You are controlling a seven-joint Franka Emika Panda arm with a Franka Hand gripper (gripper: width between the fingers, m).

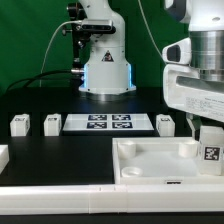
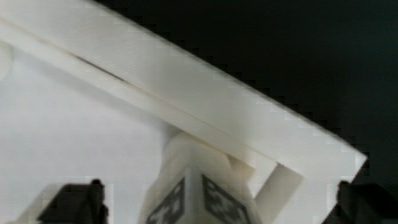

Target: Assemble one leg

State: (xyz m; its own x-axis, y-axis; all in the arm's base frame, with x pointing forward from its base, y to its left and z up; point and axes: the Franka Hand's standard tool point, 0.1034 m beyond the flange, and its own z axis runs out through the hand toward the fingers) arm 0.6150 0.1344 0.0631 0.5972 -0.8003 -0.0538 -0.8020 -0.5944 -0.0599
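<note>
**Leg stands at the panel's corner, tool spread wide around it**

The leg (image 1: 210, 148), a small white plastic block, roughly cuboid, with a black-and-white square marker tag on its face, stands upright at the corner of the large white square panel (image 1: 150, 160) on the exterior view's right. The tool (image 1: 207, 128) hangs directly above it, fingers spread wide. The wrist view shows the leg (image 2: 199, 185) rising between the two dark fingertips (image 2: 75, 203) with a gap on each side, so it is not gripped.

Judging from this, the step in hand is seating the leg in the panel's corner socket. Whether it is fully home cannot be told; the joint is hidden behind the panel's raised rim. The next move probably calls for closing on the leg again to twist or press it further, or for lifting straight up clear of it without knocking it.

The leg looks rigid and smooth, its tag facing the exterior camera. Three more blocks like it (image 1: 19, 124) (image 1: 52, 123) (image 1: 166, 122) sit on the black surface (image 1: 60, 150), on either side of the marker board (image 1: 108, 122).
</note>
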